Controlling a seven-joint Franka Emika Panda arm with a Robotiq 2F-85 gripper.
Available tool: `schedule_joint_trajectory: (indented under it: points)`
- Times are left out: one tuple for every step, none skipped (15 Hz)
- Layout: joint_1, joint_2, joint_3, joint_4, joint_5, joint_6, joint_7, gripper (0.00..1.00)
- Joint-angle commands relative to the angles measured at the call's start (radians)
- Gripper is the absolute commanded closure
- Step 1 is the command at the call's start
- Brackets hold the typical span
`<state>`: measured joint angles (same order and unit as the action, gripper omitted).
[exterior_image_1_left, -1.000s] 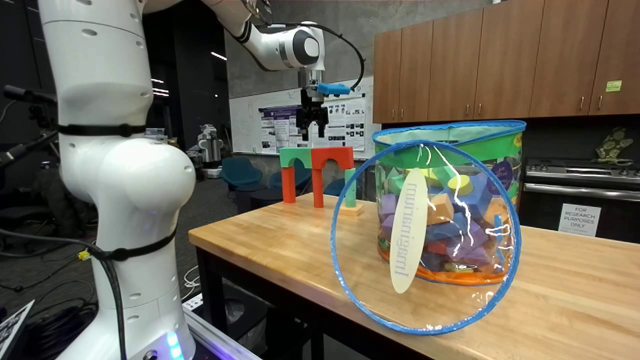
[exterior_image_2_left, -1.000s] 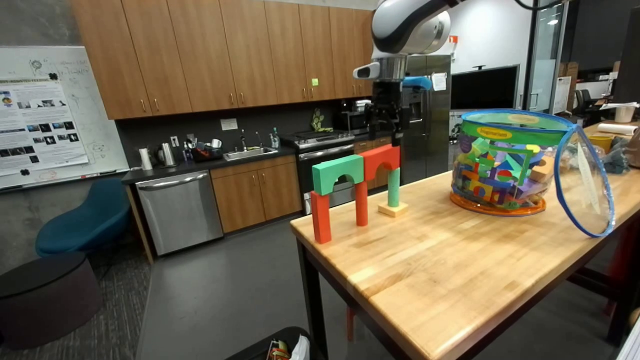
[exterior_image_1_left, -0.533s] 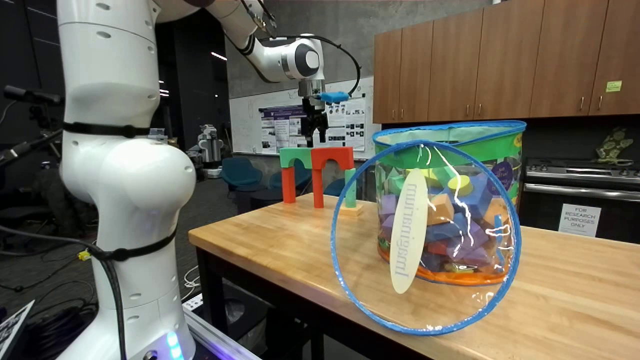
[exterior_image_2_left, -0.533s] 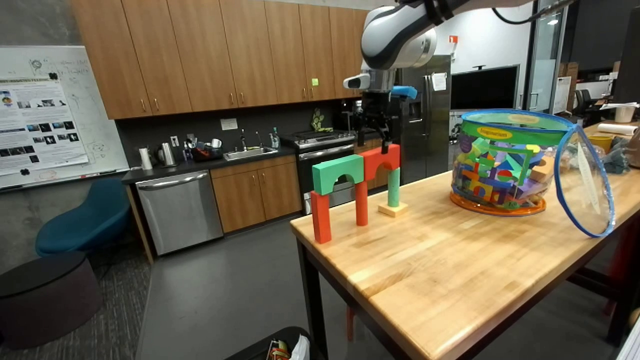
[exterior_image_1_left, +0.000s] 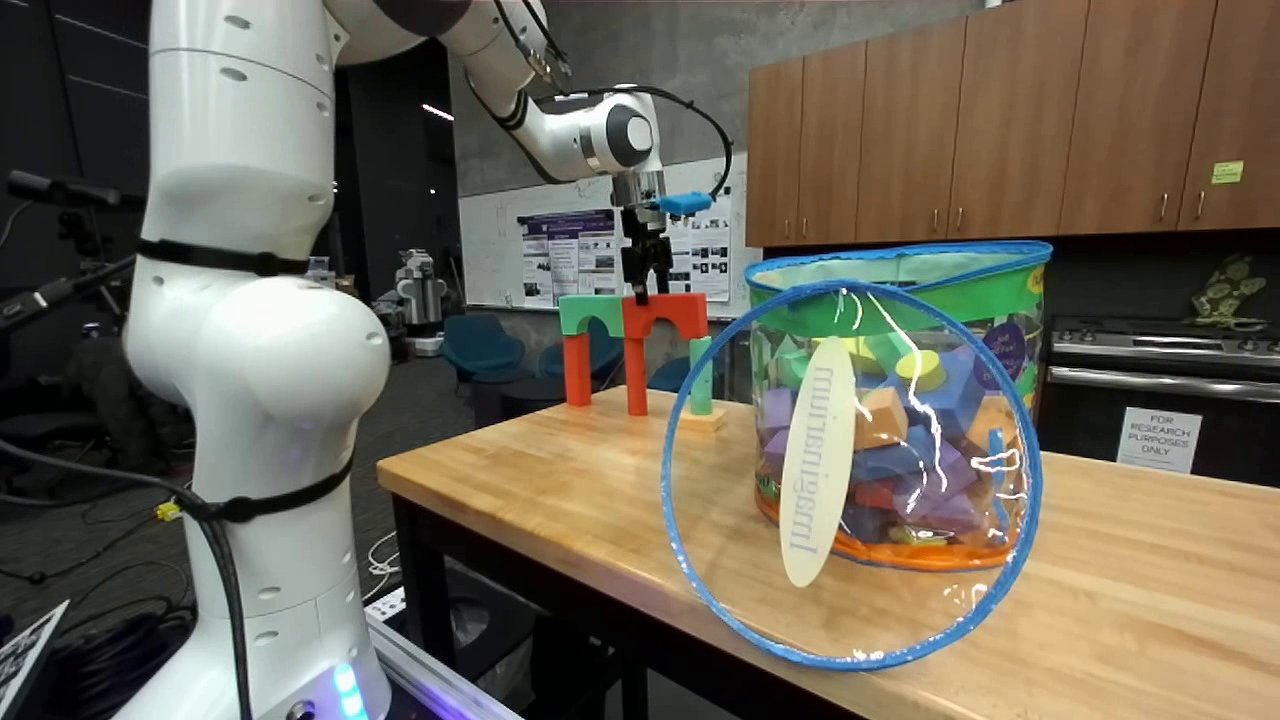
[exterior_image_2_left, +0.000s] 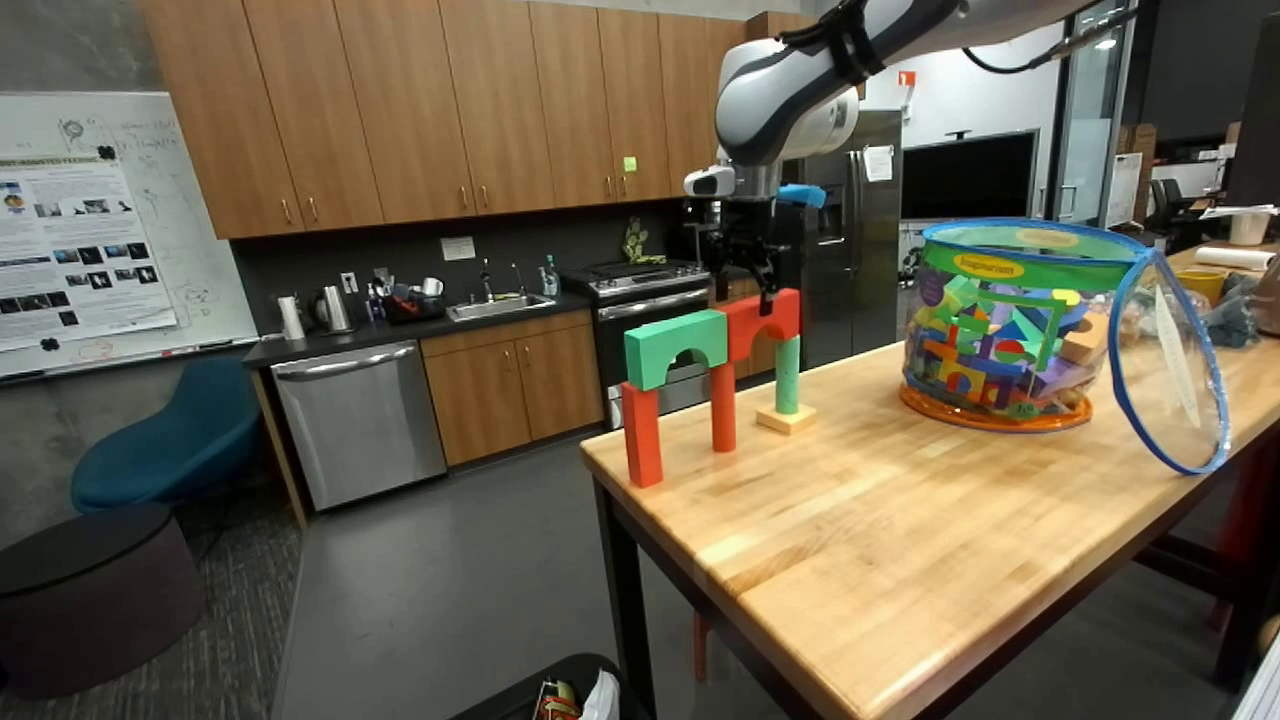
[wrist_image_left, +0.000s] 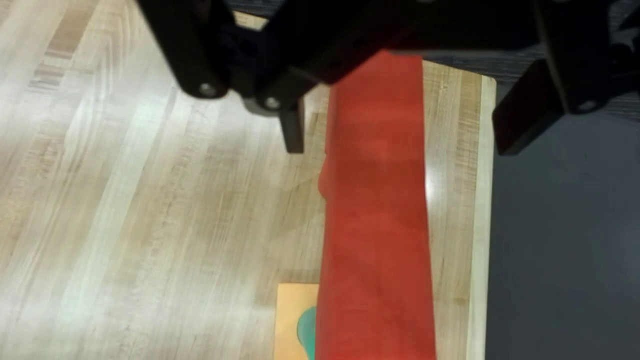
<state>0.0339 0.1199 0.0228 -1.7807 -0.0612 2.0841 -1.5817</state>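
Observation:
My gripper (wrist_image_left: 400, 150) is open above the red arch block (wrist_image_left: 377, 250), one finger on each side. In the wrist view the arch runs between the fingers, with a gap on both sides, wider on the right. In both exterior views the gripper (exterior_image_1_left: 652, 293) has its fingertips about level with the top of the red arch (exterior_image_2_left: 765, 318). A green arch (exterior_image_2_left: 675, 345) stands end to end with the red one. Red pillars (exterior_image_1_left: 577, 370) and a green column (exterior_image_2_left: 787, 375) hold them up. The column rests on a flat pale wooden block (exterior_image_2_left: 787, 420).
A clear tub (exterior_image_2_left: 1000, 325) full of colored foam blocks stands on the wooden table (exterior_image_1_left: 520, 480). Its round blue-rimmed lid (exterior_image_1_left: 680, 560) hangs open at the side. The block structure is close to the table's edge (wrist_image_left: 482, 250).
My gripper has come down from above the arches to the top of the red arch. The fingers now reach either side of it. The blocks have not moved.

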Motion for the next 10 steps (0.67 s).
schedule_joint_trajectory:
  points:
    - [-0.016,0.030,0.005,0.036,-0.020,-0.006,-0.007,0.36]
    - [-0.019,0.032,0.004,0.037,-0.021,-0.006,-0.005,0.43]
    - [-0.020,0.035,0.004,0.039,-0.024,-0.005,-0.004,0.50]
    - [-0.022,0.036,0.003,0.041,-0.028,-0.005,-0.001,0.60]
    - [-0.023,0.034,0.003,0.041,-0.031,-0.005,0.000,0.67]
    - [-0.024,0.031,0.003,0.041,-0.035,-0.009,0.001,0.76]
    - [-0.025,0.026,0.002,0.042,-0.043,-0.020,0.004,0.83]
    - [-0.025,0.017,0.001,0.040,-0.055,-0.027,0.007,0.84]
    - [-0.027,0.009,0.000,0.038,-0.062,-0.031,0.007,0.84]
    - [-0.029,-0.003,-0.003,0.033,-0.070,-0.037,0.007,0.84]
